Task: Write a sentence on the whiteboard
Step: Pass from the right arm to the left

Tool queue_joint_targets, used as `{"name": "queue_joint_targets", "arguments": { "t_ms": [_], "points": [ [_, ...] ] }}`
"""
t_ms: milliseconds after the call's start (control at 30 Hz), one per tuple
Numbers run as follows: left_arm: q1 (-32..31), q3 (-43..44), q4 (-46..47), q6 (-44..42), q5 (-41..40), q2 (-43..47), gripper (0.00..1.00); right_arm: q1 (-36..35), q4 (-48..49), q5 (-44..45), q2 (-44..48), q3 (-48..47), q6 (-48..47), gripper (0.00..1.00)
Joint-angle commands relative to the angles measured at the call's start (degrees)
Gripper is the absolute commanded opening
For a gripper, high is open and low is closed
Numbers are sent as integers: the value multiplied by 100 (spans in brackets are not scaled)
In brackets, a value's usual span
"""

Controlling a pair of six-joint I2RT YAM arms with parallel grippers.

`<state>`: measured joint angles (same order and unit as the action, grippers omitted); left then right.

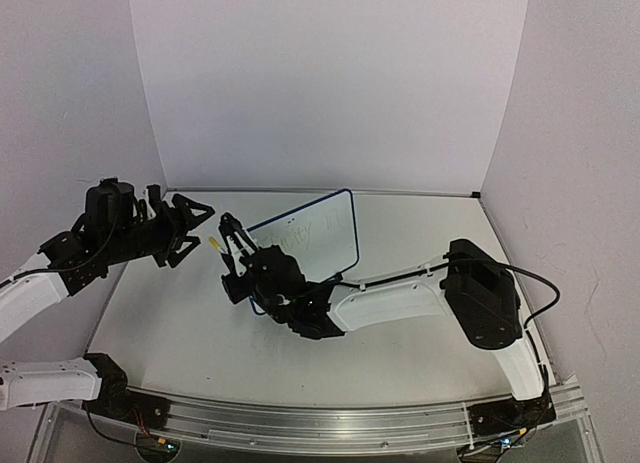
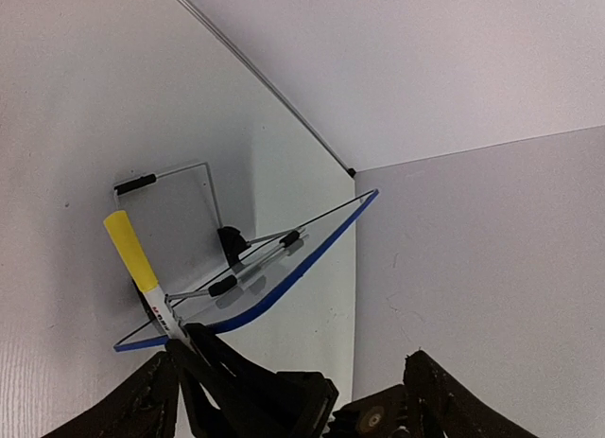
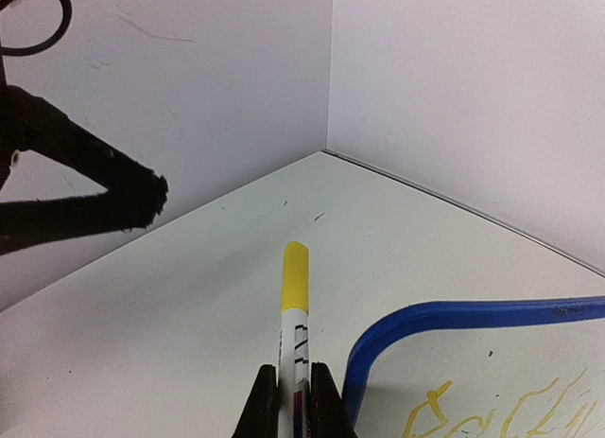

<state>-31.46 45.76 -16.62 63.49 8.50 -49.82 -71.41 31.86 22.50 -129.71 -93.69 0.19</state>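
The whiteboard (image 1: pixel 315 233) has a blue rim and stands tilted at mid table. The sentence (image 1: pixel 290 236) is a faint yellow scrawl on its face, clearer in the right wrist view (image 3: pixel 492 414). My right gripper (image 1: pixel 230 241) is just left of the board, shut on a white marker (image 3: pixel 295 348) with its yellow cap (image 3: pixel 295 275) on. My left gripper (image 1: pixel 200 228) is open and empty, its jaws facing the marker's cap end from the left, a short gap away. In the left wrist view the marker (image 2: pixel 137 263) stands before the board's back and blue edge (image 2: pixel 312 258).
White walls enclose the table on three sides, and the back wall stands well behind the board. The board's wire stand (image 2: pixel 180 173) with black feet sticks out behind it. One finger of the left gripper (image 3: pixel 104 187) shows at the upper left of the right wrist view.
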Motion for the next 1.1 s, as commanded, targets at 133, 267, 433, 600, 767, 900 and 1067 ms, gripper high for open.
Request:
{"name": "queue_joint_targets", "arguments": {
  "t_ms": [133,267,433,600,767,900,1067],
  "points": [
    [9,136,-825,-46,-197,-174,83,-154,580,182,679,239,-249,0],
    [9,41,-660,78,-73,-274,84,-214,755,227,812,337,-341,0],
    [9,-111,-223,203,175,-456,80,-281,871,167,885,379,-428,0],
    [7,-124,-42,231,332,-566,63,-349,893,177,855,335,-532,0],
    [6,-275,318,432,374,-476,35,-390,894,208,837,339,-601,1],
    [9,-249,423,562,401,-506,14,-425,896,94,1003,520,-607,8],
    [62,-171,322,555,122,-454,0,-444,865,-28,1549,1123,-542,47]
  ]
}}
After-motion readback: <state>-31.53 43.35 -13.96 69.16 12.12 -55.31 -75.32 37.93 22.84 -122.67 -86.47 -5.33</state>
